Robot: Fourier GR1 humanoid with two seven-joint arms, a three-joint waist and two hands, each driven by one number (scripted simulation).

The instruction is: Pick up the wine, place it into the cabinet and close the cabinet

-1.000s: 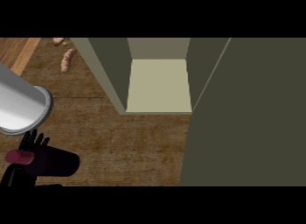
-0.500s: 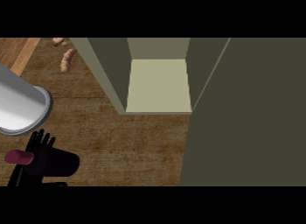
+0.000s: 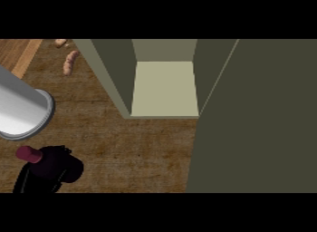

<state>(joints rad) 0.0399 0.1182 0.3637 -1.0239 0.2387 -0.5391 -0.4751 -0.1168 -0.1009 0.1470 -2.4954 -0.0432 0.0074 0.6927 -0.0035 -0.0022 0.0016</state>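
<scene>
The table (image 3: 134, 149) looks like brown wood with a fine, rough grain and a matt finish. The cabinet (image 3: 165, 88) has smooth, matt olive panels, paler on its shelf. The forearm (image 3: 11, 102) is smooth grey with a soft sheen. The hand (image 3: 51, 170) is matt black.

**Wooden counter under flat, even light**

A brown wood-grain counter (image 3: 134, 149) is seen from steeply above. A paler wooden strip (image 3: 14, 54) is seen at the upper left. Two small pinkish items (image 3: 70, 62) lie near the top edge. No window or lamp is shown; faint shadows are cast.
</scene>
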